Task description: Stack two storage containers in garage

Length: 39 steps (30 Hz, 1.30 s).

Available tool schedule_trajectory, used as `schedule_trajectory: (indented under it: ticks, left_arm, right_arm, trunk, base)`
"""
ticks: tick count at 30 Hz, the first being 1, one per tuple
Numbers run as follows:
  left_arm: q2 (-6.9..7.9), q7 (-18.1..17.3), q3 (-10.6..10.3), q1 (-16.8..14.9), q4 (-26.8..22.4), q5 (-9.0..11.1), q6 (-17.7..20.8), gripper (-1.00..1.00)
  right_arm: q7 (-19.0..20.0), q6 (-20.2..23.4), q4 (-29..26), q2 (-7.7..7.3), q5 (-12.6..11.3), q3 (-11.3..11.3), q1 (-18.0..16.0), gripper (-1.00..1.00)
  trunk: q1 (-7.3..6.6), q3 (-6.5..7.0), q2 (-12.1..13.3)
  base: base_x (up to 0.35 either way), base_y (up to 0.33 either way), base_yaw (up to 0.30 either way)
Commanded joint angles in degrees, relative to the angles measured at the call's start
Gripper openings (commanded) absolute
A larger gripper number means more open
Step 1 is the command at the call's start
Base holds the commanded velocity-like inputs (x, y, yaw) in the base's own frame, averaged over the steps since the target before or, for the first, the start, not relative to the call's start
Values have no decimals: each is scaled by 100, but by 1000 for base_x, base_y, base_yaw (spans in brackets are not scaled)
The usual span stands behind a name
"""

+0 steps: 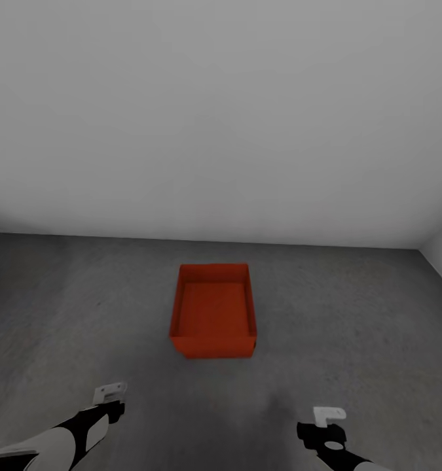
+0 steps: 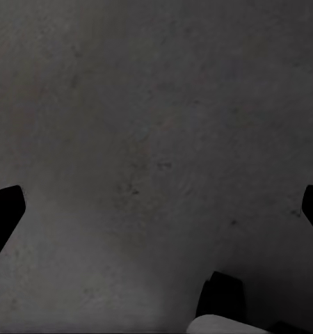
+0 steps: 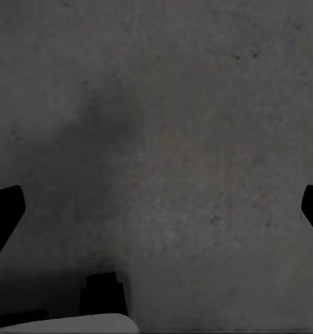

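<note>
**One bin down in the garage, one to go**

Pale grey walls point(image 1: 221, 111) and a dark, mottled concrete floor point(image 1: 351, 314) make up the bare garage seen from the head camera. One orange-red storage container point(image 1: 213, 309) stands upright and open-topped on that floor, straight ahead of the robot and short of the far wall; it looks empty, and nothing is stacked on it. The left gripper point(image 1: 109, 392) hangs low on the near left of the container, the right gripper point(image 1: 329, 415) low on its near right, both well apart from it and carrying nothing. From this angle I cannot tell how wide either gripper's jaws stand.

Looking along the left gripper point(image 2: 156, 209), its two dark fingertips sit at the far edges of the picture with bare concrete between them, so it is spread wide and empty. A dark and white piece of the robot's own body shows beneath it.

Along the right gripper point(image 3: 156, 209) the picture is much the same: fingertips far apart, nothing held, concrete and a soft shadow below.

By my reading, the first half is done: one container rests on the garage floor. The second has yet to be set on top. Nothing on the floor around the container blocks an approach.
</note>
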Motion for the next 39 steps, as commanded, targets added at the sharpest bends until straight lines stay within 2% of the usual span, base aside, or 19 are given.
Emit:
schedule_trajectory:
  ticks: [1, 18, 36, 39]
  left_arm:
    - [2, 6, 28, -3, 0, 32, 15, 100]
    - [1, -8, 27, 23, 5, 36, 33, 100]
    - [-32, -66, 29, 94, -2, 39, -35, 100]
    - [-81, -73, 28, 94, 1, 38, -37, 100]
  right_arm:
    - [-1, -36, 18, 6, -46, 48, 18, 100]
    - [31, -32, 18, 24, -50, 48, 133, 100]
    - [4, -72, 18, 67, -41, 48, 46, 100]
    - [7, -52, 18, 72, -43, 48, 46, 100]
  trunk:
    - [-3, -4, -4]
    - [-3, -4, -4]
    - [-3, -4, -4]
    - [-69, 50, 117]
  base:
    - [-346, 0, 0]
    - [-307, 0, 0]
    - [-17, 0, 0]
    - [0, 0, 0]
